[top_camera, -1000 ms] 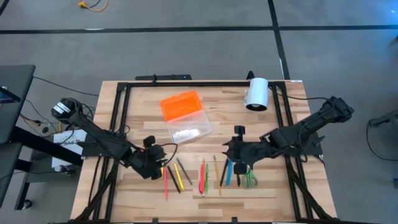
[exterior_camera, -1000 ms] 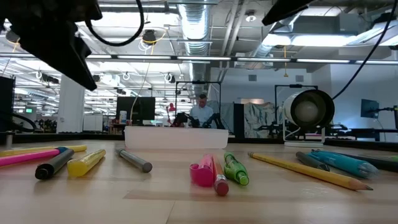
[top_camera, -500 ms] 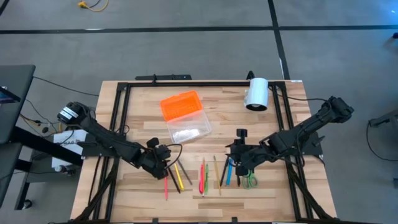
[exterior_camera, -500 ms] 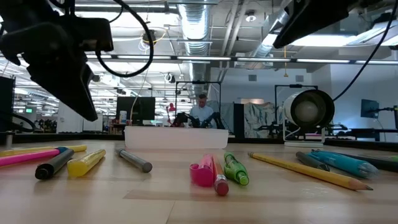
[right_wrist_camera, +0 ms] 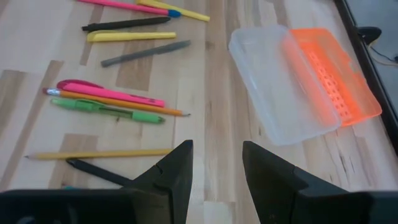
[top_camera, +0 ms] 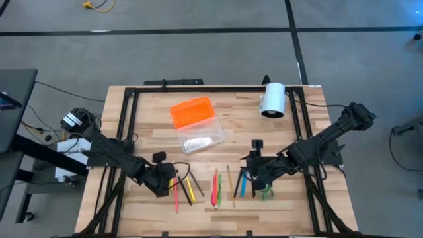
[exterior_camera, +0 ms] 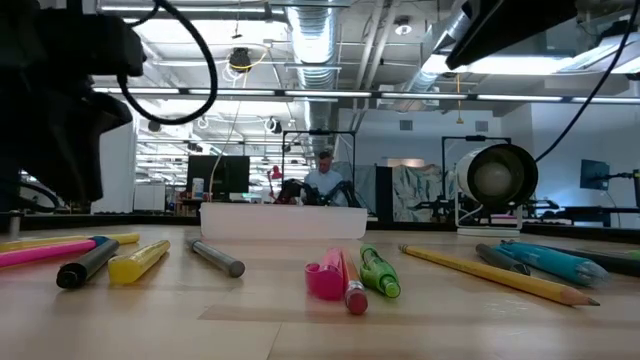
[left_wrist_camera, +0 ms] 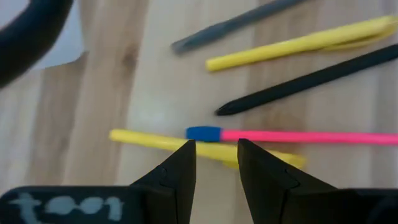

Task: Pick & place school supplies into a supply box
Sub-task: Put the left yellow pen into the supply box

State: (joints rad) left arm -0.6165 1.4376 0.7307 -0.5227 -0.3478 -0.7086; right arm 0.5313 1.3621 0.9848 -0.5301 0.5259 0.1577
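The left pincer (top_camera: 163, 180) is hovering with fingers parted and nothing between them over the near-left group of pens, where its wrist view is showing five: one grey (left_wrist_camera: 233, 25), two yellow (left_wrist_camera: 298, 43), one black (left_wrist_camera: 311, 81) and one pink (left_wrist_camera: 292, 135). The right pincer (top_camera: 251, 173), also parted and holding nothing, is hanging above the near-right supplies beside the one pair of scissors (top_camera: 266, 192). One box (top_camera: 201, 137) is lying open mid-tabletop (top_camera: 152, 112) with its orange lid (top_camera: 193, 111) alongside, apart from both pincers.
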